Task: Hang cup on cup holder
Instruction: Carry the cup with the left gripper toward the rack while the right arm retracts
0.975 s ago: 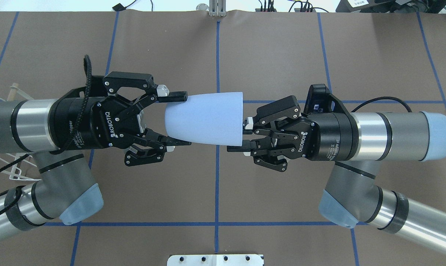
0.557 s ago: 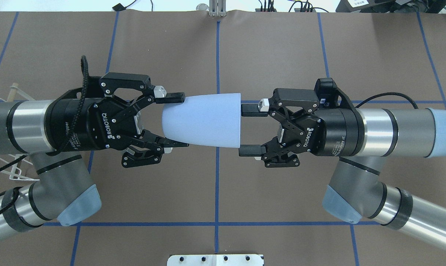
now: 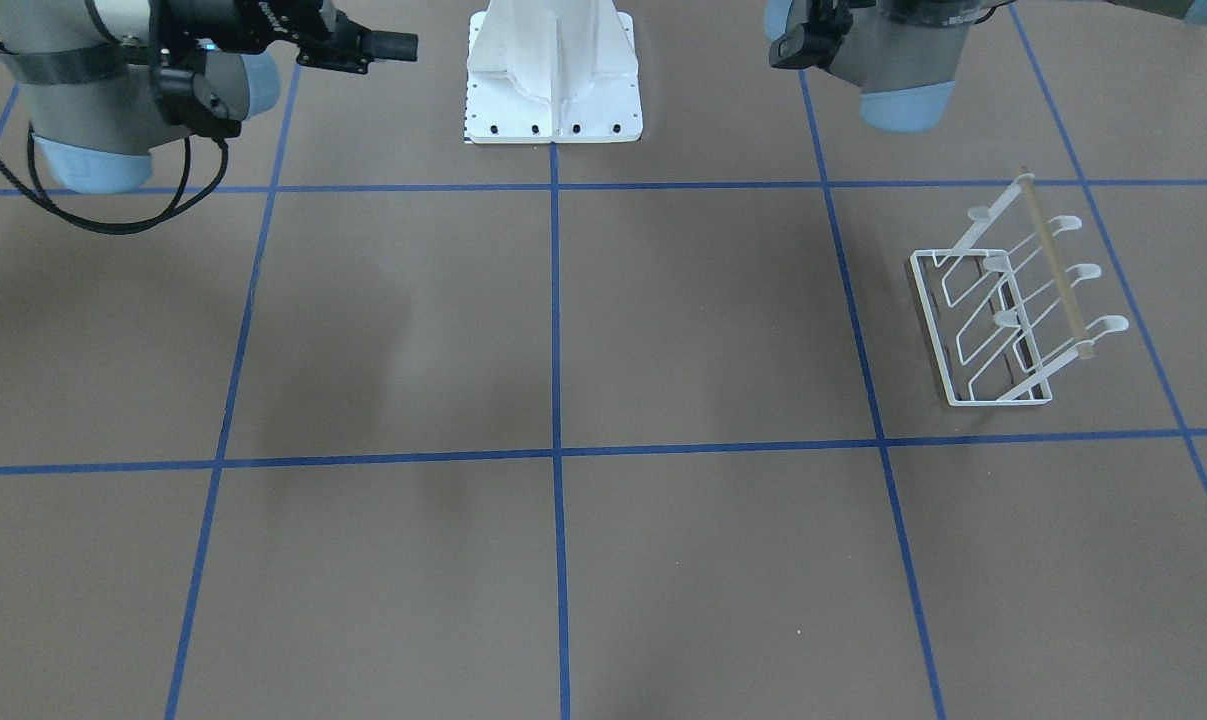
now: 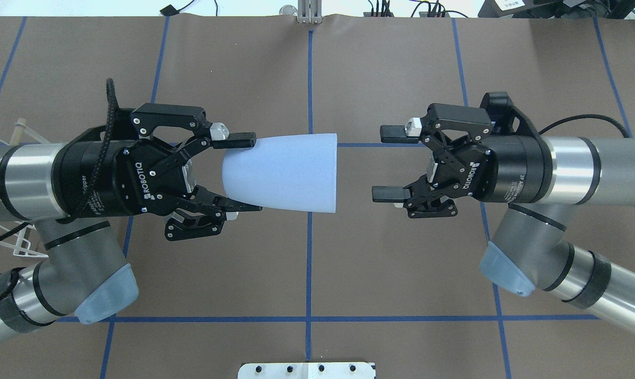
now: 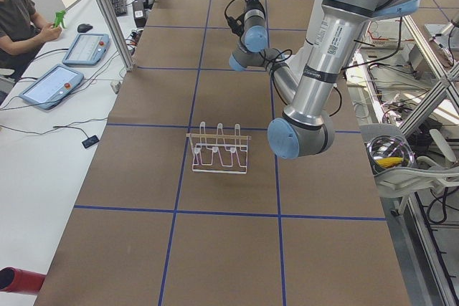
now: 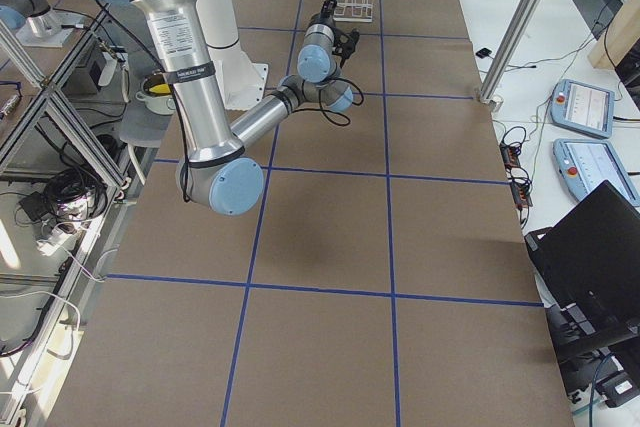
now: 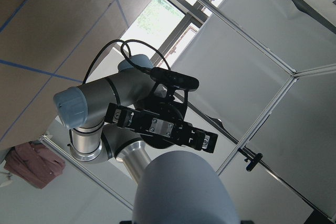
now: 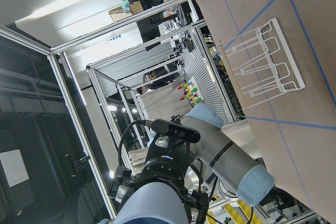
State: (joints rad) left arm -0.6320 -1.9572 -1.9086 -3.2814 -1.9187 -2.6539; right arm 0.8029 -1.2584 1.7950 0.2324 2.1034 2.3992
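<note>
as cup holder point(image 3: 1055, 265) is set leftward, cup point(image 4: 283, 172) is clamped by left gripper point(image 4: 245, 173) | right gripper point(image 4: 386, 162) is spread wide, clear

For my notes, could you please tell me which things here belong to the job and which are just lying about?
Job: cup, held by the left gripper; rack; open right gripper.
Lying about, off the table: tablets, laptop, metal bowl.

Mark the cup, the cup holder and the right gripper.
cup point(image 4: 283, 171): overhead view, middle of its side wall.
cup holder point(image 3: 1055, 265): front-facing view, on its beige rod.
right gripper point(image 4: 378, 162): overhead view, midway between its open fingertips.
</note>
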